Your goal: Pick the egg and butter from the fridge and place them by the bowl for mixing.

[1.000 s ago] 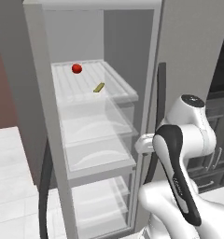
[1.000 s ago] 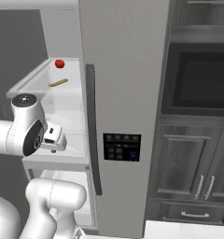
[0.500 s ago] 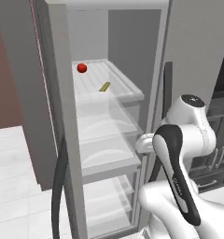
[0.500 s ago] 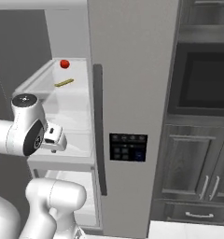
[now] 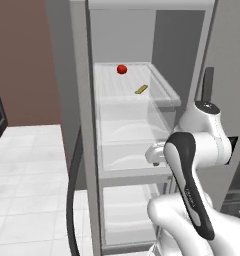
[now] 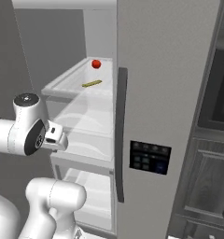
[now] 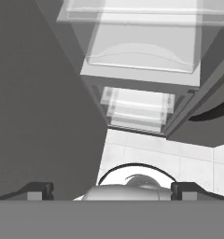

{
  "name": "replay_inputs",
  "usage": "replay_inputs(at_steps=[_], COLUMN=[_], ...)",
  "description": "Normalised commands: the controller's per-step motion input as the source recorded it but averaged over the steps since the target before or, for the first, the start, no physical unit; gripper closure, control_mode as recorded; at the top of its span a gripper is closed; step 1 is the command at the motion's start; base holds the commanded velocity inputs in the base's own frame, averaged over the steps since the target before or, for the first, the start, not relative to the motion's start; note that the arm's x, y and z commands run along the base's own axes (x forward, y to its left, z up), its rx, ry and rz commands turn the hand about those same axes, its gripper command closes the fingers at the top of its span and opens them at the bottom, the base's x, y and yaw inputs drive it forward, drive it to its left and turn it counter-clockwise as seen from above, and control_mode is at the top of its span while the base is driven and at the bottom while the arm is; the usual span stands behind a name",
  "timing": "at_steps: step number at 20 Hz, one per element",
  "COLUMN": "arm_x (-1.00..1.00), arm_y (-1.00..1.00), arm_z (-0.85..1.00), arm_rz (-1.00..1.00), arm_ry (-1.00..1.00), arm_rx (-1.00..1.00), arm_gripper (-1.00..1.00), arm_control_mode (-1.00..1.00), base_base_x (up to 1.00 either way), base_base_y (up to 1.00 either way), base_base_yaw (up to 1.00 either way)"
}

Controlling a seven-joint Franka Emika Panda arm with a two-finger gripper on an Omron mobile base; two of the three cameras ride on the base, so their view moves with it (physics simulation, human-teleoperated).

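red ball (image 5: 122,69) | top shelf | dark cabinets (image 6: 209,186) | right side

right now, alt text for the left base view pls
An open fridge shows translucent shelves; the top shelf holds a red ball and, apart from it, a small yellowish butter stick. The white robot arm rises at lower right.

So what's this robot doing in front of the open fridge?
It is after food from the fridge, which stands open. On the top shelf lie a thin yellowish butter stick and, behind it, a red ball. I can't make out an egg. The white arm is folded in front of the lower shelves, and its gripper is open, holding nothing and pointing down towards the floor. Nothing has been picked up yet.
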Motion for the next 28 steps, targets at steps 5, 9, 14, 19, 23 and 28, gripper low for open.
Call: replay_inputs(at_steps=[5, 9, 14, 19, 23, 28], arm_x=[0.00, 0.00, 0.00, -0.03, -0.06, 0.01], arm_y=[0.00, 0.00, 0.00, 0.00, -0.02, -0.12], arm_z=[0.00, 0.00, 0.00, 0.07, 0.49, 0.55], arm_rz=[0.00, 0.00, 0.00, 0.00, -0.05, -0.06], arm_ry=[0.00, 0.00, 0.00, -0.05, -0.31, -0.24], arm_rx=[0.00, 0.00, 0.00, 0.00, 0.00, 0.00], arm_gripper=[-1.00, -1.00, -1.00, -1.00, -1.00, -1.00], arm_control_mode=[1.00, 1.00, 1.00, -1.00, -1.00, -1.00], base_base_x=[-0.02, 0.00, 0.00, -0.10, 0.00, 0.00], base_base_y=[0.00, 0.00, 0.00, 0.00, 0.00, 0.00], base_base_yaw=[0.03, 0.00, 0.00, 0.00, 0.00, 0.00])
